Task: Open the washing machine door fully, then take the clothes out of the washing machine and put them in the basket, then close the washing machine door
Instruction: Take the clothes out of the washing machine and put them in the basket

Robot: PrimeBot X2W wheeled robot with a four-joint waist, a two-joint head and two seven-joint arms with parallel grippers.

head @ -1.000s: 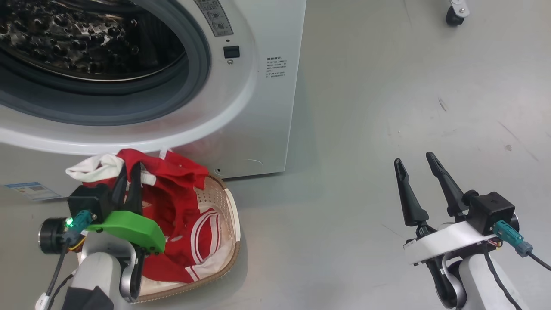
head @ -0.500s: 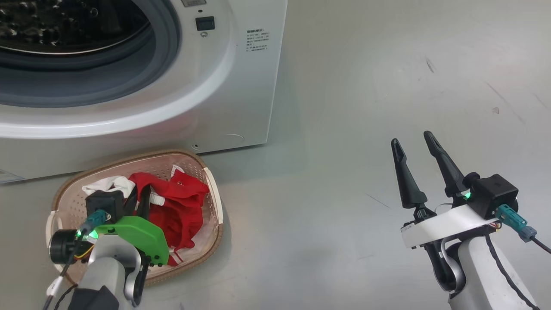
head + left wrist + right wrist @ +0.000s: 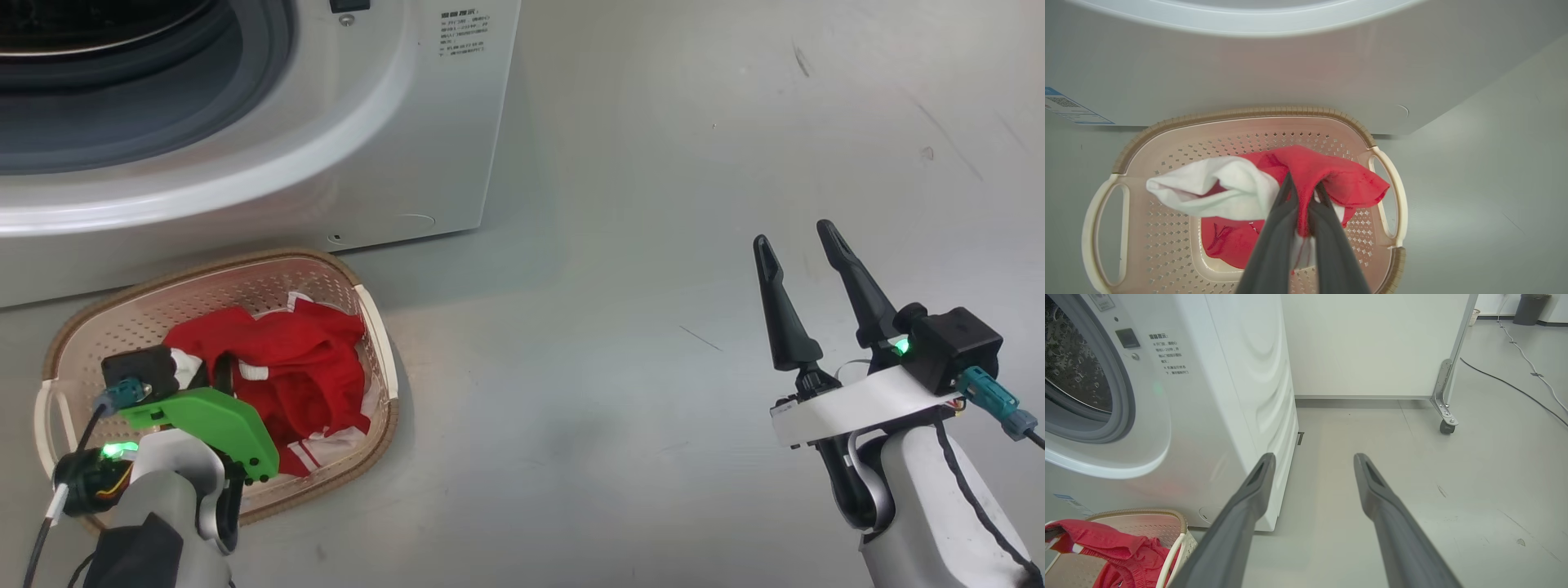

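Left wrist view looked down along the left gripper (image 3: 1304, 183). Its two dark fingers were pressed nearly together on a fold of the clothes (image 3: 1343, 181), red cloth with a white band bunched to one side. The cloth hung from the fingertips over the inside of the basket (image 3: 1241, 113), and more red fabric lay on the basket's bottom. The basket stood on the floor (image 3: 620, 343) just in front of the washing machine (image 3: 1249, 73).

From the head camera, the left arm reached forward and down into the basket. The green cover (image 3: 204, 416) on its wrist sat above the basket's near side, and a green light (image 3: 114, 449) glowed behind it. The right gripper (image 3: 793, 233) stood well apart at the lower right, over bare floor. Its fingers pointed up that view and were spread wide, with nothing between them. A second green light (image 3: 901, 346) glowed on that wrist.

A blue-and-white sticker (image 3: 1069, 108) sat low on the machine's front, with a small code-like patch, and its print was too small to read. In the right wrist view a block of short dark lines of writing (image 3: 1169, 353) was printed beside the round opening, the characters too fine to make out. A small dark square (image 3: 1126, 337) sat to the left of that block. The dimpled steel drum (image 3: 1073, 371) showed through the grey-rimmed opening.
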